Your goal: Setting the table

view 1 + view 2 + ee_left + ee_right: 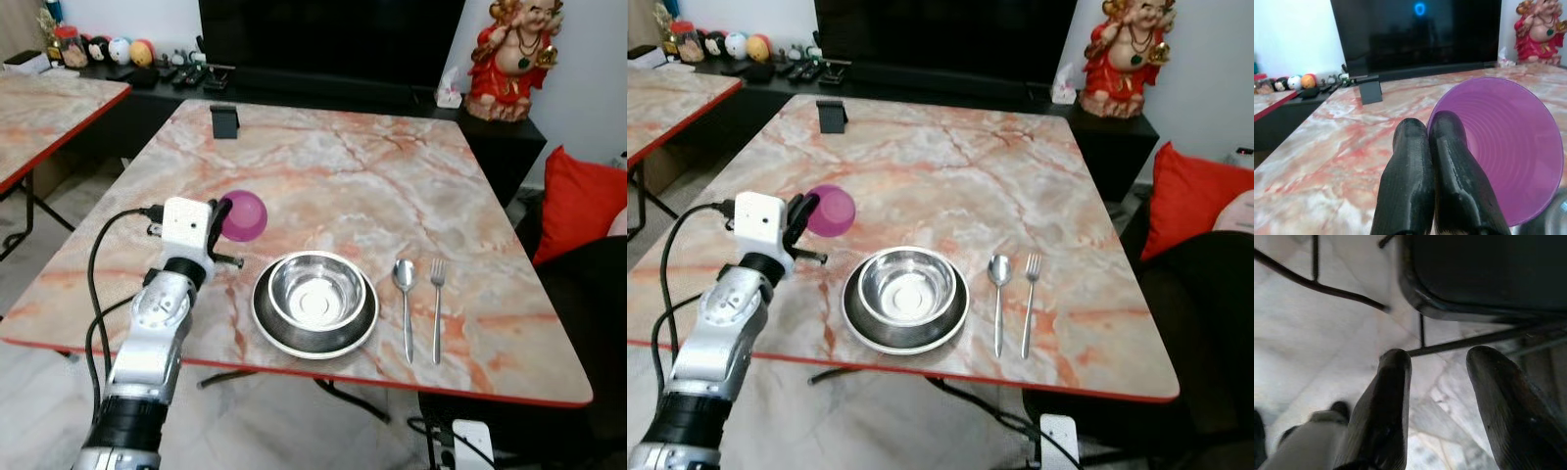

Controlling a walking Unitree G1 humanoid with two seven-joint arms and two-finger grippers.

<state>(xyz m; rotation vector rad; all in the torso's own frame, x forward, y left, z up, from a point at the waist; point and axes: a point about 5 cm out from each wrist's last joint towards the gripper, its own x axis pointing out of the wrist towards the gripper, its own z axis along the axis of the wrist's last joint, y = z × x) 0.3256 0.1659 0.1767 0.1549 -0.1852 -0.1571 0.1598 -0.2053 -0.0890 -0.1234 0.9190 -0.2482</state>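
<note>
We hold the purple cup [243, 215] in our left pincer [1439, 147], its two fingers pressed together over the cup's rim, the cup tipped on its side with its mouth toward the wrist and its long axis pointing away across the desk [392, 166]. The steel bowl [316, 290] on its plate [269, 328] sits just beside, to our right, spoon [405, 294] and fork [437, 299] beyond it. We judge the bare marble ahead of the bowl the likely spot; the near red edge is close. Our right pincer [1437, 396] hangs open over the floor.

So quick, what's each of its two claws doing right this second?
Left gripper: fingers closed on the rim of the purple cup, above the table.
Right gripper: fingers open, holding nothing, hanging near the floor.
</note>
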